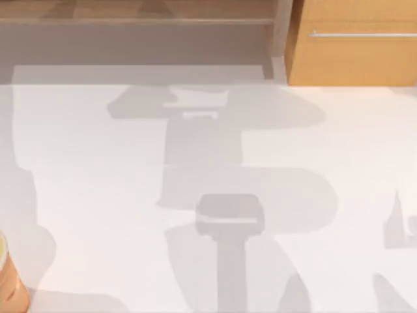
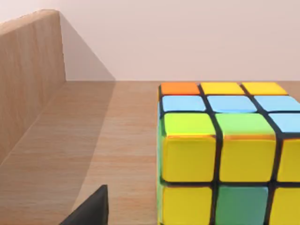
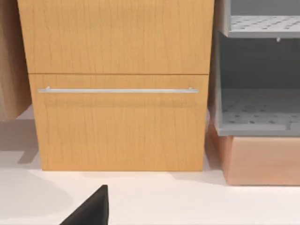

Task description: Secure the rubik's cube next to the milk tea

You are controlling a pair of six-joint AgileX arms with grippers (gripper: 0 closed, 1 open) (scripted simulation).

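The rubik's cube (image 2: 225,150) stands on a wooden board (image 2: 93,140) with a wooden side wall (image 2: 28,75). It has yellow, green, blue and orange squares and sits very close to the left wrist camera. A dark part of my left gripper (image 2: 89,211) juts into that view, beside the cube and apart from it. The milk tea (image 1: 10,280), a tan-orange cup, sits at the white table's near left edge in the top view. A dark part of my right gripper (image 3: 89,208) hangs over the table, facing the wooden cabinet.
A wooden cabinet (image 3: 119,84) with a silver handle bar (image 3: 117,90) stands at the table's (image 1: 98,195) back right, also the cabinet (image 1: 355,52) in the top view. Beside it are grey perforated shelves (image 3: 255,112) on a wooden base. Arm shadows cross the table.
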